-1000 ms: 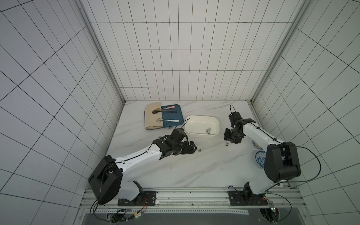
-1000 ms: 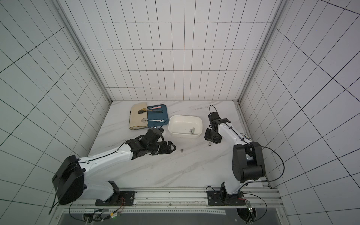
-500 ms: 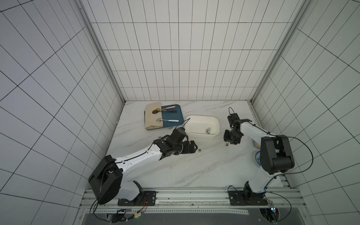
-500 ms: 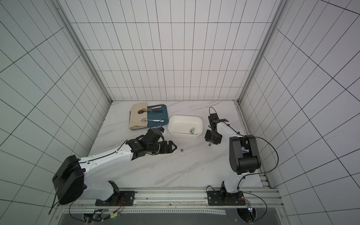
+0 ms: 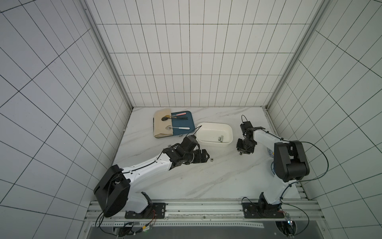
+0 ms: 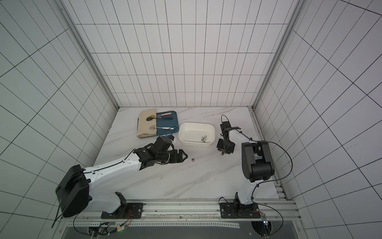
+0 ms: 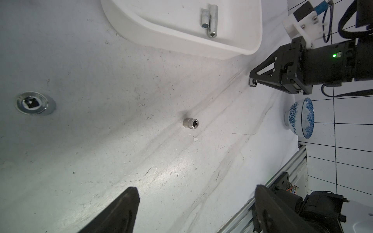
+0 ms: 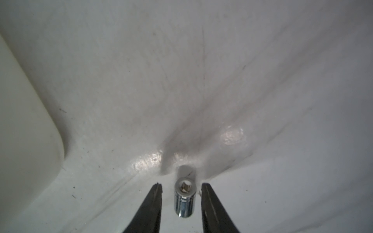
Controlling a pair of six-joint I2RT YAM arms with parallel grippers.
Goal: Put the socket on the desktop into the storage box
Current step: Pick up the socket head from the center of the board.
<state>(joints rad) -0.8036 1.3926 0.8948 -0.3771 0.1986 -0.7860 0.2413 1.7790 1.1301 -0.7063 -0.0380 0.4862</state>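
Note:
A short chrome socket (image 8: 184,198) lies on its side on the marble desktop between the fingers of my right gripper (image 8: 181,184). A thin gap shows on each side, so the jaws are open around it, not touching. Both top views show that socket (image 5: 241,153) (image 6: 222,153) under the right gripper (image 5: 242,151) (image 6: 223,152), just right of the white storage box (image 5: 214,124) (image 6: 196,124). One long and one shorter socket lie inside the box. Another socket (image 5: 211,159) (image 7: 191,123) lies just ahead of my left gripper (image 5: 207,158) (image 7: 196,188), which is wide open and empty.
A chrome piece with a square hole (image 7: 32,102) sits on the desktop left of the box. A dark-blue tray (image 5: 184,124) with utensils and a beige cloth (image 5: 162,126) lie at the back left. A blue patterned bowl (image 7: 300,119) stands by the right wall.
My right gripper's jaws have narrowed around the socket, and the right arm's elbow has shifted a little. The left arm and its gripper have not moved.

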